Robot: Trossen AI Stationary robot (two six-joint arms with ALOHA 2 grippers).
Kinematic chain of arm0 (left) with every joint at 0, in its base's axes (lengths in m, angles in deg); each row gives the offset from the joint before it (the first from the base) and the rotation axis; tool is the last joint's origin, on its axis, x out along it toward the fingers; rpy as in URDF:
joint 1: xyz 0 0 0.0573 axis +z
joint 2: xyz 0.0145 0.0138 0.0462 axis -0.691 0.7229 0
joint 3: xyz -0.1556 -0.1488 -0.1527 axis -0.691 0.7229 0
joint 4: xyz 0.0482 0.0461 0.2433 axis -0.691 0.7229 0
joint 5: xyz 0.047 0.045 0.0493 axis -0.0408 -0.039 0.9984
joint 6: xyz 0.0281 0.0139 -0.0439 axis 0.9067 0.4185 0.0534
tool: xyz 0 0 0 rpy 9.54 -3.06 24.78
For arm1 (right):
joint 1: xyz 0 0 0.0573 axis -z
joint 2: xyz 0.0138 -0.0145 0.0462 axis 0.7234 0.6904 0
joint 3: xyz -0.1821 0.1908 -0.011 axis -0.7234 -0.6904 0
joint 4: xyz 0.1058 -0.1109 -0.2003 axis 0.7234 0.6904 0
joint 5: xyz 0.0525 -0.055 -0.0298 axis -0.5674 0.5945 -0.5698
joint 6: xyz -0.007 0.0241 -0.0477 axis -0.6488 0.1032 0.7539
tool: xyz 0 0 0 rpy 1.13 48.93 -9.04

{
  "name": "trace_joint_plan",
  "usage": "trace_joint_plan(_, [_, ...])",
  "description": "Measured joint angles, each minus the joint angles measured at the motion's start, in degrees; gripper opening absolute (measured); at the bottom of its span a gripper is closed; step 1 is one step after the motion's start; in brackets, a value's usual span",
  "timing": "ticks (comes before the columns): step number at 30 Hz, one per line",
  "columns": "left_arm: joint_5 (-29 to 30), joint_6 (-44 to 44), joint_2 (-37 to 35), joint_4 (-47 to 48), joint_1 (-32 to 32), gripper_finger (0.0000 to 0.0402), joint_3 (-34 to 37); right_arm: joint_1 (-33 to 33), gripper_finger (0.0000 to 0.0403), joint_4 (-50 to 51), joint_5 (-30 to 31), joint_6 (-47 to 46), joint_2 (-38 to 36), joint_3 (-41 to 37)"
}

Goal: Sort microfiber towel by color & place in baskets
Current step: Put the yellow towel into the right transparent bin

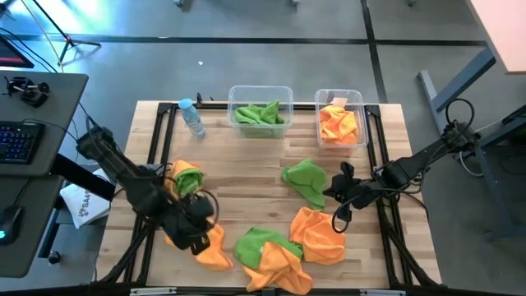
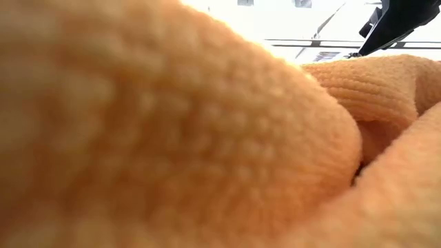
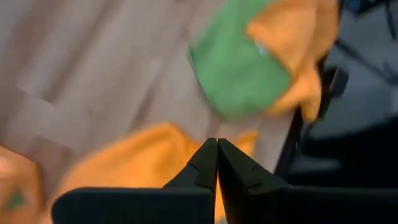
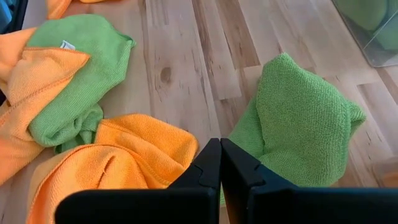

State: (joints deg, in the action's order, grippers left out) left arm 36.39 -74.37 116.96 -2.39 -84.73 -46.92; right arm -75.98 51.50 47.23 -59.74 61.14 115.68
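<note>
My left gripper (image 1: 197, 238) hangs shut over the table's near left, above an orange towel (image 1: 215, 253). My right gripper (image 1: 332, 196) hovers shut and empty at the right, between a crumpled green towel (image 1: 306, 181) and an orange towel (image 1: 319, 236) lying crumpled on the wood. A green towel (image 1: 261, 242) and an orange one (image 1: 281, 270) lie heaped at the near edge. At the far edge, the wider basket (image 1: 260, 92) holds green towels and the narrower basket (image 1: 339, 95) holds orange ones. My left gripper is empty, well above the orange towel, and the cloth (image 3: 155, 149) lies low beneath it. The fingers slant down from the table's left. All of the towel still lies on the table.
An orange and green bundle (image 1: 185, 177) lies just beyond my left arm. A small water bottle (image 1: 192, 119) lies left of the baskets. An orange towel (image 2: 172, 138) fills the low view, with a dark arm part (image 2: 400, 24) above it. Bare wood shows at the table's middle.
</note>
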Motion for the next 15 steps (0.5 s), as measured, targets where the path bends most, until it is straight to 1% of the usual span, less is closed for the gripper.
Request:
trace_joint_plan(1, [2.2,-0.3,-0.9,0.8,0.0,0.0,-0.3,0.0,0.0,0.0,0.0,0.0,0.0,0.0])
trace_joint_plan(3, [4.7,-1.5,-2.0,1.3,0.1,0.0,-0.2,0.0,0.0,0.0,0.0,0.0,0.0,0.0])
trace_joint_plan(6, [4.9,-2.1,-1.8,1.0,0.6,0.0,-0.2,0.0,0.0,0.0,0.0,-0.5,0.0,0.0])
trace_joint_plan(11, [1.9,-7.3,1.0,0.9,1.9,0.0006,0.5,0.0,0.0,0.0,-0.1,-2.1,0.0,0.0])
trace_joint_plan(15, [-1.6,-16.2,3.8,0.9,2.2,0.0038,3.6,0.0,0.0,0.0,-0.3,-2.2,0.0,0.0])
